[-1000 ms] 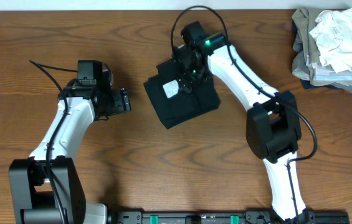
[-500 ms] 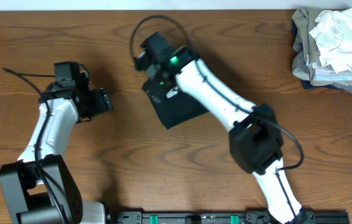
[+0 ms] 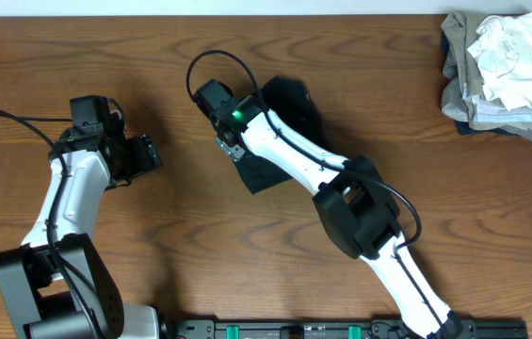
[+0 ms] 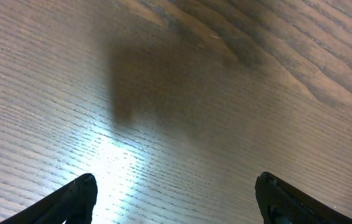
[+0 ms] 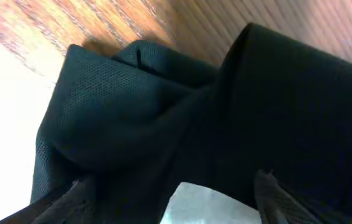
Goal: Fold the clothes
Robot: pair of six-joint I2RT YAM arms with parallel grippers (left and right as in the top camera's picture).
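Observation:
A black mesh garment (image 3: 296, 111) lies folded at the table's middle, partly under my right arm. In the right wrist view the black mesh garment (image 5: 132, 112) fills most of the frame, with a white label (image 5: 207, 205) between the fingers. My right gripper (image 3: 230, 141) (image 5: 172, 199) is open and sits low over the garment's left part, around the label. My left gripper (image 3: 148, 155) (image 4: 179, 193) is open and empty over bare wood, to the left of the garment and apart from it.
A pile of crumpled light clothes (image 3: 501, 66) lies at the far right corner of the wooden table (image 3: 153, 254). My right arm stretches diagonally across the middle of the table.
My right arm has swung left across the garment, and the garment has stayed in place. My left arm has drawn back to the left.

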